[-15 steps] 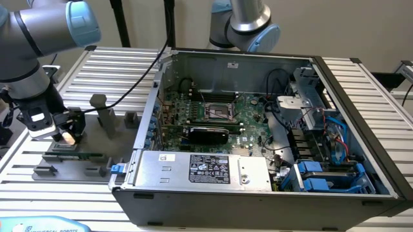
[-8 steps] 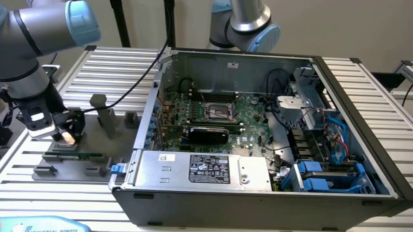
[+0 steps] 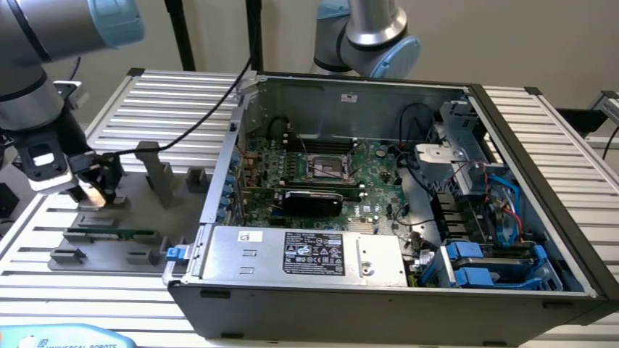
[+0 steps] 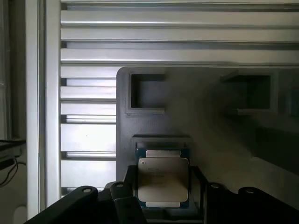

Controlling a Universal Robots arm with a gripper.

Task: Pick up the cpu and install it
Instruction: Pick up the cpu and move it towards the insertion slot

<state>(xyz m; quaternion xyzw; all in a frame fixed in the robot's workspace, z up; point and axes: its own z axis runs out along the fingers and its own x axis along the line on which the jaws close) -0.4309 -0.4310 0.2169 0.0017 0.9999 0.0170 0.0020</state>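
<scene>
where the arm reaches down over the worktop's (image 3: 174,94) near corner at the exterior view's left, the gripper (image 3: 97,197) hangs just above a grey fixture plate (image 3: 145,217). a small pale piece, the cpu (image 3: 93,193), shows between its fingertips, and the claw looks closed on it, spread wide rather than narrow. a long green memory stick (image 3: 111,234) lies on the plate's near edge, apart from the gripper. an open computer case (image 3: 338,98) takes up the middle of the worktop, beside the plate on the exterior view's right. its motherboard (image 3: 372,177) lies flat inside with the square socket (image 3: 327,168) near the centre, well apart from the cpu. a labelled power supply (image 3: 300,254) sits along the case's near side.

seen from the wrist, the cpu (image 4: 163,179) shows its silvery top and a greenish rim. it sits squarely in the gripper (image 4: 163,186). the dark fingers (image 4: 130,186) press against two opposite sides of it, so the claw is open as wide as the chip. the grey fixture plate (image 4: 210,140) lies beneath, with two rectangular pockets (image 4: 147,91) along its far edge and a shallow ledge just past the chip. the worktop's ribbed slats (image 4: 140,32) run beyond the plate.
</scene>
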